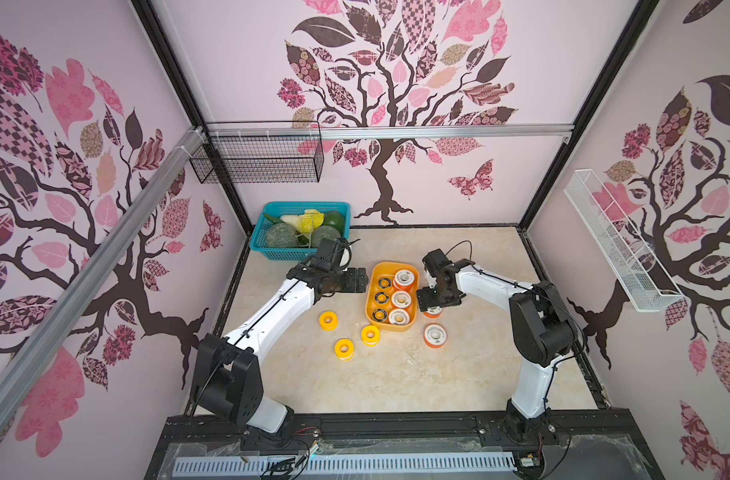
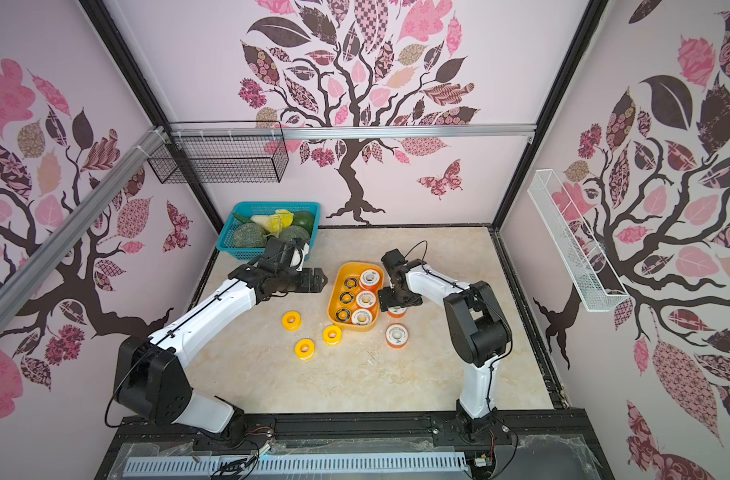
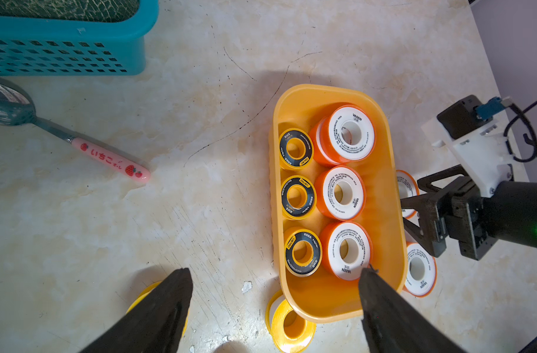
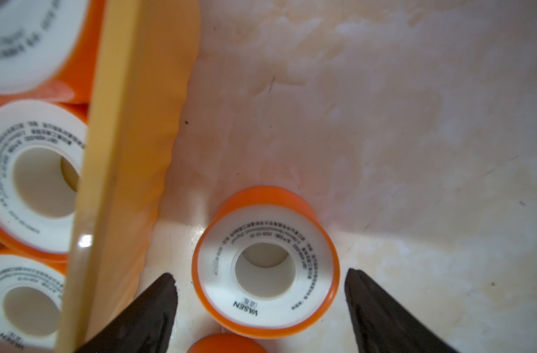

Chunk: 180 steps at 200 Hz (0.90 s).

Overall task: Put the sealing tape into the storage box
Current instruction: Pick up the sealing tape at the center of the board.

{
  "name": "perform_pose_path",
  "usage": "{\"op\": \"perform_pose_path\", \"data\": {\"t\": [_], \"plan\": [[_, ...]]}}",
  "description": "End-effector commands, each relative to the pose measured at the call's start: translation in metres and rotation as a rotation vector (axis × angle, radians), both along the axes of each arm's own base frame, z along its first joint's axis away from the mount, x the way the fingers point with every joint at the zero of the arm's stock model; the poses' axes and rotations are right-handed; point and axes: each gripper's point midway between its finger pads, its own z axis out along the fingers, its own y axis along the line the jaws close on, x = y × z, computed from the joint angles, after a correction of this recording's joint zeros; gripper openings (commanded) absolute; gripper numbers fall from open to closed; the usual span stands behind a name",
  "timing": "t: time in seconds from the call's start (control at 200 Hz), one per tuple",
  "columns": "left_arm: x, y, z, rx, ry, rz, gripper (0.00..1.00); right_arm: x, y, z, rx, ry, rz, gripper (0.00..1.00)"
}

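- Rolls of yellow sealing tape (image 1: pixel 344 348), three in all, lie loose on the table (image 1: pixel 355 386) nearest the robot's bases, well apart from either claw.
- One orange-and-white roll (image 1: pixel 435 335) lies flat on the table just off the near right corner of the storage box (image 1: pixel 380 269).
- A second orange roll (image 4: pixel 265 269) lies flat just beside the box's outer wall. The right claw (image 4: pixel 260 275) stands open astride it, with a gap on both sides, so nothing is gripped yet.
- The storage box sits mid-table and holds seven rolls in two rows: three black-and-yellow rolls (image 3: pixel 296 148) and four larger orange ones (image 3: pixel 342 192). Some bare floor shows at its near end.
- The left claw (image 3: pixel 274 273) hangs open and empty over the table and the box's left edge.
- By my count, seven rolls are in and five are left. The roll under the right claw looks like the next pick.
- Farthest back, the teal basket (image 1: pixel 271 251) plays no part.
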Motion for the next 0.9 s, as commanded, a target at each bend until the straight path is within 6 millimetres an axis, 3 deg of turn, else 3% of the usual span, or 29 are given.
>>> {"op": "perform_pose_path", "data": {"t": [0.0,0.665,0.895], "plan": [[0.002,0.001,-0.006,0.005,0.012,-0.001,0.90,0.003,0.005,-0.005,-0.006,0.011,-0.004,0.89],[0.003,-0.002,-0.017,0.005,0.048,-0.004,0.90,0.011,0.006,-0.013,-0.008,0.003,-0.028,0.73],[0.010,-0.009,-0.041,-0.024,0.106,0.018,0.87,0.011,0.003,-0.001,0.012,-0.030,-0.036,0.72]]}}
